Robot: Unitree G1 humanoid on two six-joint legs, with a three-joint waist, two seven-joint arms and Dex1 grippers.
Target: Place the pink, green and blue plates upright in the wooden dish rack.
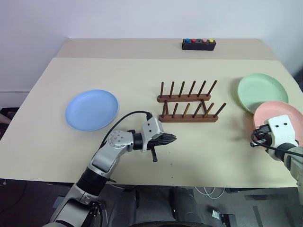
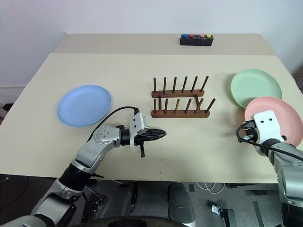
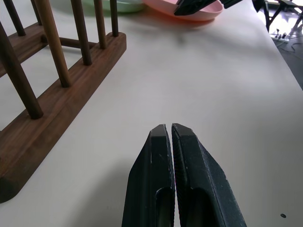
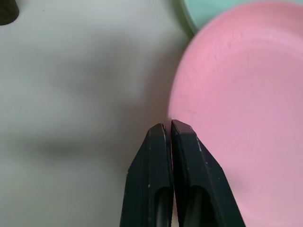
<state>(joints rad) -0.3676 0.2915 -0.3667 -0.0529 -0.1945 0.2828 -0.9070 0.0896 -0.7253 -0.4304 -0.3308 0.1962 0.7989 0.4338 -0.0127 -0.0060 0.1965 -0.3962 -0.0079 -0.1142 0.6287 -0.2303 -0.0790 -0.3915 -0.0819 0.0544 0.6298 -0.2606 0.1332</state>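
Two tools sit low over the cream table (image 1: 57,137), both clenched, and we see nothing between the fingers of either. Right tool (image 4: 169,128) is nearest the work: in its wrist view the closed tips meet right at the near-left rim of the round flat pink plate (image 1: 284,113), plate body spreading away and to the right of the tips; whether they pinch the rim or just touch it we cannot tell. So the right arm is the one on the pink plate. Left tool (image 1: 171,138) points right across the table, just in front of the small dark brown wooden dish rack (image 1: 189,106), clear of it. Rack's long axis runs left-right, two peg rails, no plate in it. Round pale green plate (image 1: 262,91) lies flat beyond the pink one, tucked under its far edge. Round light blue plate (image 1: 91,109) lies flat far left, nearer the left arm. The pink plate looks smooth, shallow, matte.
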